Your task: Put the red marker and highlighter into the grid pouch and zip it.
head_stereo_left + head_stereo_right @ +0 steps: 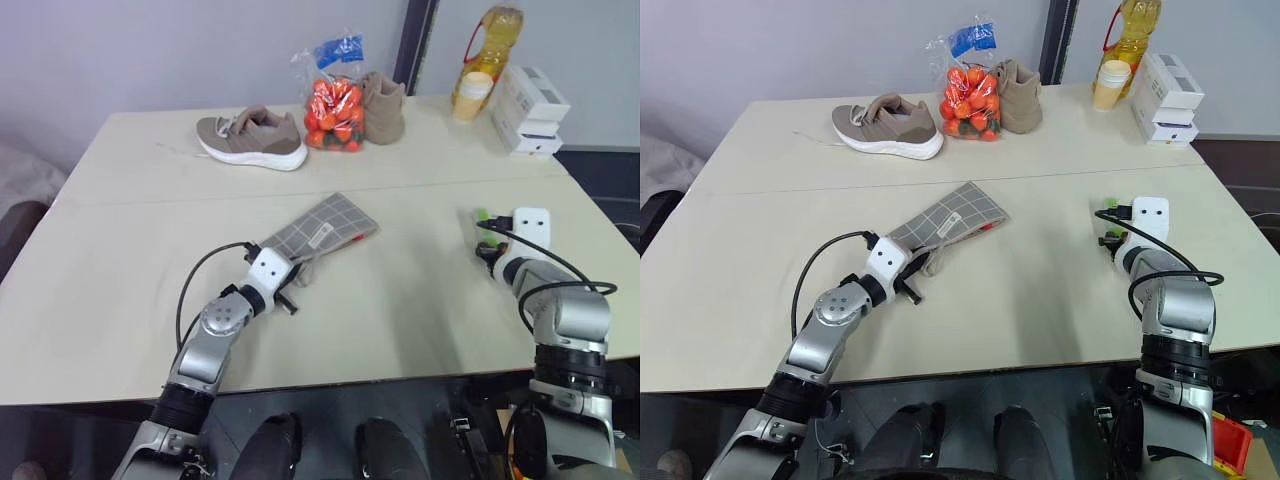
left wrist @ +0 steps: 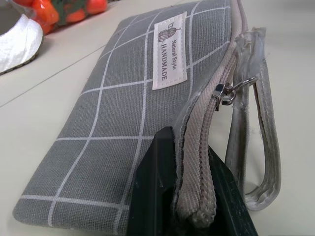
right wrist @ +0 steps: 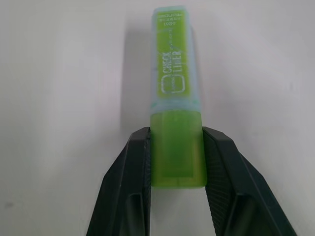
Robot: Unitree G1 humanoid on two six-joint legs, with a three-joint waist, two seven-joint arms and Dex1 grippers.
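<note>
Fingers of the right gripper (image 3: 177, 147) clamp the highlighter (image 3: 175, 98) on the table (image 1: 420, 300) for lifting, while the left gripper (image 2: 189, 196) pinches the grid pouch (image 2: 128, 123) by its zipper edge, steadying it.

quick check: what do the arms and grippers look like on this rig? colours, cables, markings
Both arms are silver-grey metal with rounded joint housings and darker black segments near the base. Each wrist carries a white boxy module with two small dark dots. A black cable loops loosely from each wrist back along its forearm. The left gripper and right gripper each have two matte black wedge-shaped fingers, ribbed on the inner faces. No readable markings.
</note>
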